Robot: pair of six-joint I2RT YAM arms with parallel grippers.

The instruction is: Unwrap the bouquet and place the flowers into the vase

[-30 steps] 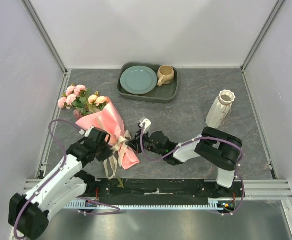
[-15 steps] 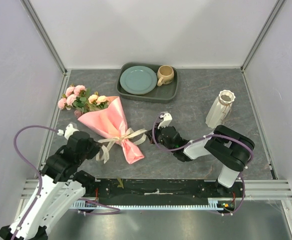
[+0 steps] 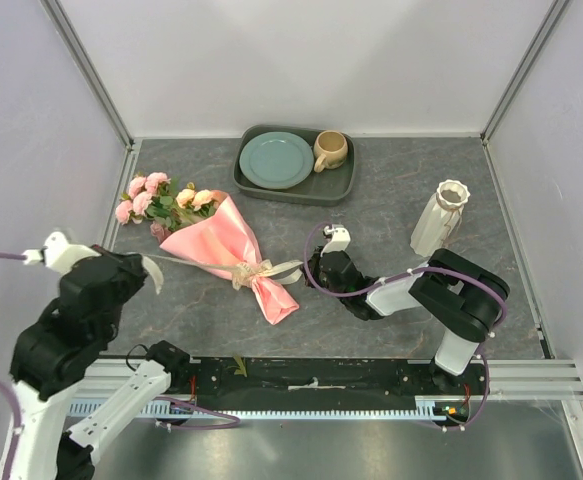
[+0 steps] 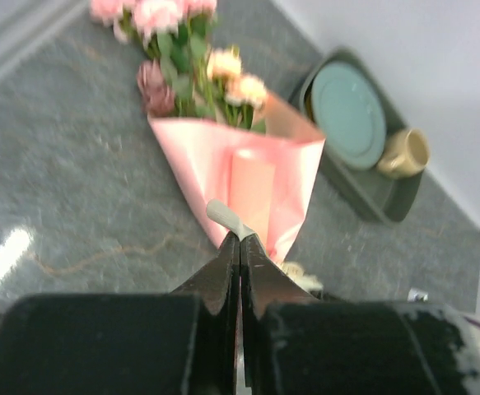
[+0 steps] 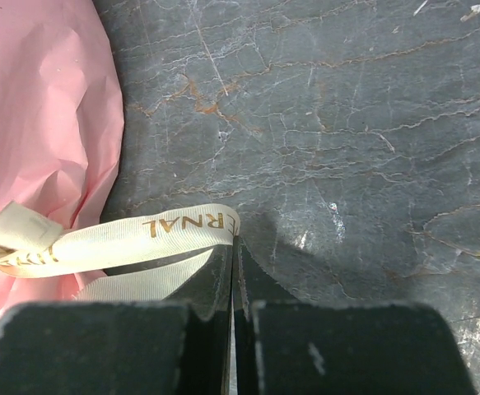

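1. Top external: the bouquet point(image 3: 226, 245) lies on the left part of the table point(image 3: 381, 215), paper on, well apart from the vase point(image 3: 441, 218) at the right.
2. Left gripper point(image 4: 240, 240) and right gripper point(image 5: 233, 243) each pinch one ribbon point(image 5: 141, 234) end.
3. Best to pull the ends outward slowly and evenly, so that the knot opens without dragging the bouquet.

Left hand point(image 4: 240, 239) high, right hand point(image 5: 233, 240) low, both closed

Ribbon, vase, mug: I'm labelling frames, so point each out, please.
ribbon point(image 5: 141, 236), right wrist view, on its printed cream band.
vase point(image 3: 439, 222), top external view, on its ribbed side.
mug point(image 3: 330, 151), top external view, its middle.
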